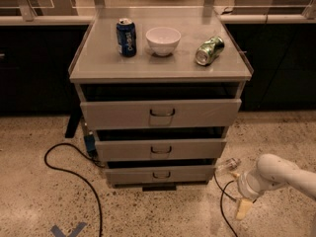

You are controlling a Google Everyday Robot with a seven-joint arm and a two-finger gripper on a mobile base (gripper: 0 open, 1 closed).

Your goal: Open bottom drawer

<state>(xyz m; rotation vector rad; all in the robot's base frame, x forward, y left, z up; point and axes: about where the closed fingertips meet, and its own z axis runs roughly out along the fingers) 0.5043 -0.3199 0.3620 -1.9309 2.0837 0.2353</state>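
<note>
The bottom drawer [160,174] is the lowest and narrowest grey front of the cabinet [160,70], with a small dark wire handle [161,175] at its centre. A thin dark gap shows above its front. My gripper [241,207] hangs low over the floor to the right of the cabinet, on the end of the white arm [276,174]. It is clear of the drawer and right of the handle, slightly lower in the picture. It holds nothing that I can see.
On the cabinet top stand a blue can [126,37], a white bowl [163,40] and a green can lying on its side [209,50]. The top drawer [161,113] and the middle drawer [161,149] sit above. Black cables [74,174] loop on the speckled floor at left and beside the gripper.
</note>
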